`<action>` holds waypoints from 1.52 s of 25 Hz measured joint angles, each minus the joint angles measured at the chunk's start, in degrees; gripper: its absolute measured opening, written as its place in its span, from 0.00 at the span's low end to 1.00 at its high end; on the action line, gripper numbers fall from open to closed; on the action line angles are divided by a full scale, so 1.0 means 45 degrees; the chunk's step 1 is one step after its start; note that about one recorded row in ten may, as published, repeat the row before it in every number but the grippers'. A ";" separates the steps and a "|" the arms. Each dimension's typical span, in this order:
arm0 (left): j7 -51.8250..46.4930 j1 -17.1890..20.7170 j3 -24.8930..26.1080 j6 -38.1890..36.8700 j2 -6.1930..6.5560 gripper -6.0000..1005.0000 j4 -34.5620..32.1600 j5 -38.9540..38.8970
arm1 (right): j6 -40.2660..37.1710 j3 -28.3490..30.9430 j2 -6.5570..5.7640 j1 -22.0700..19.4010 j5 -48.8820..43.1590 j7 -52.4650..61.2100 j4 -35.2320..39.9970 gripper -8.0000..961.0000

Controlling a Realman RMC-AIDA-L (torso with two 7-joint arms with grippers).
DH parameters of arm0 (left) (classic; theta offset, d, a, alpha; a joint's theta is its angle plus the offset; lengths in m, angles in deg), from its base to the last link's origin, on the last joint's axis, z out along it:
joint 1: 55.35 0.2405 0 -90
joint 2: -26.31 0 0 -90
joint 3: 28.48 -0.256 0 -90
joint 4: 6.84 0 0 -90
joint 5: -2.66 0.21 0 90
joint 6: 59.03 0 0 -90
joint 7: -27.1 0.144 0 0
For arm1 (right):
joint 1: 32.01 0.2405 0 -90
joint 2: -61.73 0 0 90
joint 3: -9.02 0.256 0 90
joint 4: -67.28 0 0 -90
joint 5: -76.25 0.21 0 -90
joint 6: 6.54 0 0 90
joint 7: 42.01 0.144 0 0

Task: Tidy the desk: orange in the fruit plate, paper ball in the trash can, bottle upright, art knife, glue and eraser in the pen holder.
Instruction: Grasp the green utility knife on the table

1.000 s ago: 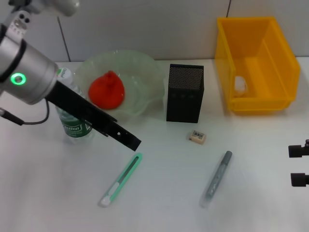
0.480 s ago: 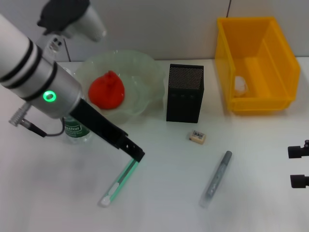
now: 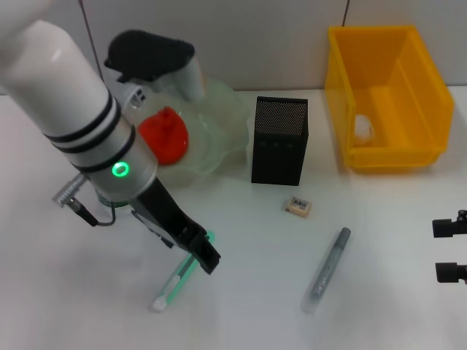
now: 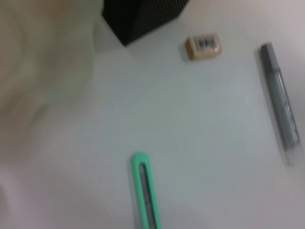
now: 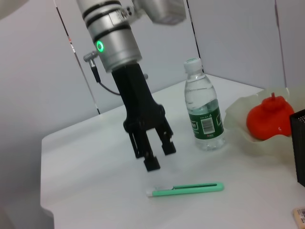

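The green art knife (image 3: 177, 283) (image 4: 145, 191) (image 5: 186, 189) lies flat on the white desk. My left gripper (image 3: 206, 258) (image 5: 160, 156) hangs open just above its far end. The orange (image 3: 165, 135) (image 5: 268, 117) sits in the pale green fruit plate (image 3: 219, 124) (image 5: 238, 112). The bottle (image 5: 202, 113) stands upright beside the plate; my left arm hides it in the head view. The eraser (image 3: 298, 207) (image 4: 204, 46) and the grey glue stick (image 3: 327, 270) (image 4: 279, 102) lie in front of the black pen holder (image 3: 279, 140) (image 4: 143, 14). The paper ball (image 3: 363, 127) lies in the yellow trash can (image 3: 387, 95). My right gripper (image 3: 451, 249) waits open at the right edge.
The desk's front edge runs to the left of the knife in the right wrist view. A grey wall stands behind the plate, pen holder and trash can. Bare desk lies between the knife and the glue stick.
My left arm has swung forward and down from beside the bottle, bringing its gripper over the art knife. The arm now covers the bottle in the head view. The right gripper has stayed put.
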State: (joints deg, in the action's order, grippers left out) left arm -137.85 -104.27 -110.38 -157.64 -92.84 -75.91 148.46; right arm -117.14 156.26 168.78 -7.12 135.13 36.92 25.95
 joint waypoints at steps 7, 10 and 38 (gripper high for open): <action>-0.0010 -0.0340 -0.0311 0.0247 -0.0008 0.80 0.1026 0.0018 | 0.0026 -0.0007 0.0038 -0.0036 0.0000 -0.0019 0.0008 0.80; 0.0005 -0.0295 -0.0457 0.0396 0.0003 0.80 0.1105 0.0054 | 0.0030 0.0007 0.0040 -0.0041 0.0001 -0.0021 0.0008 0.80; 0.0122 -0.0071 -0.1543 0.1962 -0.0006 0.80 0.2741 0.0373 | 0.0324 -0.0008 0.0168 -0.0111 0.0003 -0.0116 0.0134 0.80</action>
State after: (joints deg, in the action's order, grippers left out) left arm -137.31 -104.59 -117.33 -148.81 -92.86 -63.58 150.14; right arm -115.69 156.22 169.53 -7.62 135.14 36.40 26.55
